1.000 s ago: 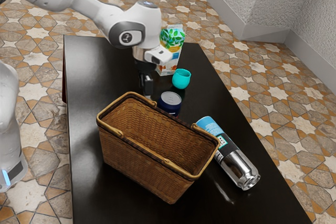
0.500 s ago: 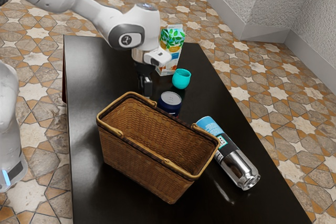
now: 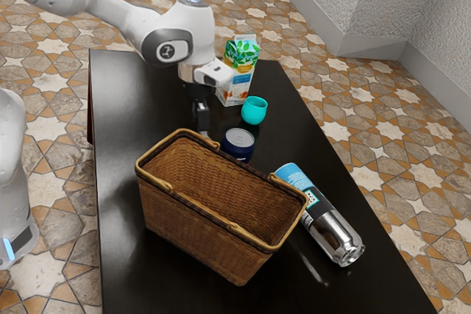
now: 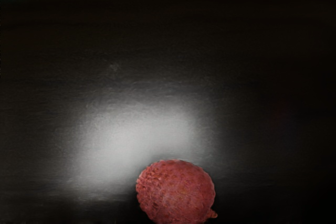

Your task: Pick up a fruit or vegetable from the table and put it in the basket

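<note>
Past the far rim of the wicker basket (image 3: 195, 244), the gripper (image 3: 202, 117) points down low over the dark table (image 3: 125, 137). In the wrist view a round, bumpy red fruit (image 4: 176, 191) with a small stem nub lies at the lower edge, just under the hand; whether it is held cannot be made out. The basket stands upright, and the part of its inside that shows holds nothing.
A dark blue can (image 3: 238, 143) stands between the gripper and the basket's far side. Behind it are a turquoise cup (image 3: 255, 110) and a carton (image 3: 240, 71). A bottle (image 3: 320, 215) lies beside the basket, toward the exterior view's right.
My hand has shifted a little toward the exterior view's left, away from the carton and cup. Basket, can, cup, carton and bottle stay where they were.
</note>
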Tool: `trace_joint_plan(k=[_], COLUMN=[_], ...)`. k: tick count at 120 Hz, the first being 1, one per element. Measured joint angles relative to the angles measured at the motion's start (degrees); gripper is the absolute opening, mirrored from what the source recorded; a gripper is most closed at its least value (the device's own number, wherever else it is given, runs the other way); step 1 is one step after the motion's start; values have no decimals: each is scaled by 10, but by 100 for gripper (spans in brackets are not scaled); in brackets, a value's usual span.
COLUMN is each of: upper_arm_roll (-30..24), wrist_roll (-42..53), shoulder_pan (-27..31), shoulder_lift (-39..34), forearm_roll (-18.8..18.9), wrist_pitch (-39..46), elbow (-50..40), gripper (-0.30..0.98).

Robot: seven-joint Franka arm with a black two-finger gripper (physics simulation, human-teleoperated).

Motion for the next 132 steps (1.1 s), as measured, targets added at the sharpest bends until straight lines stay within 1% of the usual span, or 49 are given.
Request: trace_joint_plan(k=[23,74,88,104,114,122,132], upper_arm_roll=[8,15,19,21,21,21,21], wrist_roll=[13,28,30,31,30,29,28], shoulder_pan=[1,1,1,1,0,-1,-1], shoulder_lift=[-2,-2,-2,-3,-4,-5,-5], forearm_roll=[-10,-14,-14,-14,-14,-14,-14], wrist_pitch=[10,15,15,16,16,16,16], elbow=[-4,-15,-17,-19,-19,-19,-19], gripper=[69,69,66,40,25,18,13])
